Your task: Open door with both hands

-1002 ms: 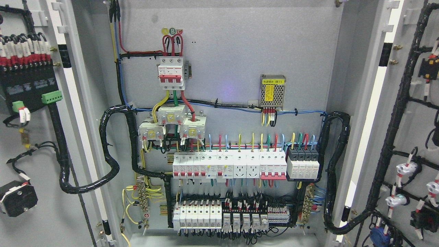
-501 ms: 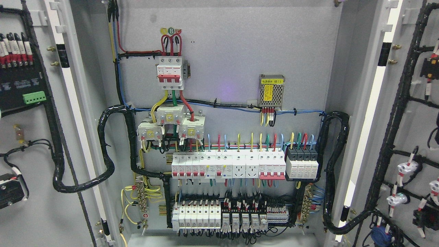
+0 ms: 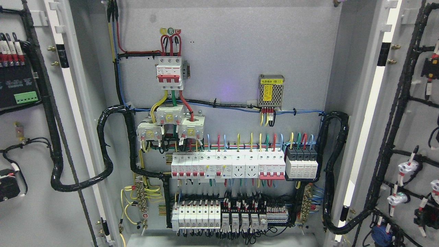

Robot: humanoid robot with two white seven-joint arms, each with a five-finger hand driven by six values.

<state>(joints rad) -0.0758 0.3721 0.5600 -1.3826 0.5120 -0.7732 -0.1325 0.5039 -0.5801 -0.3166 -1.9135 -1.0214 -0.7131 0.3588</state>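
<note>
Evidently both doors, left door (image 3: 31,206) and right door (image 3: 418,137), stand open; no hand shows, state unknowable

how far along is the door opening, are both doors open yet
Done, by the look of it: the left door and right door both stand swung wide, inner faces and black wiring harnesses showing, and the cabinet's back panel with its breaker rows is fully exposed. In hand: nothing visible, neither robot hand is in view. Left: little if anything.
</note>
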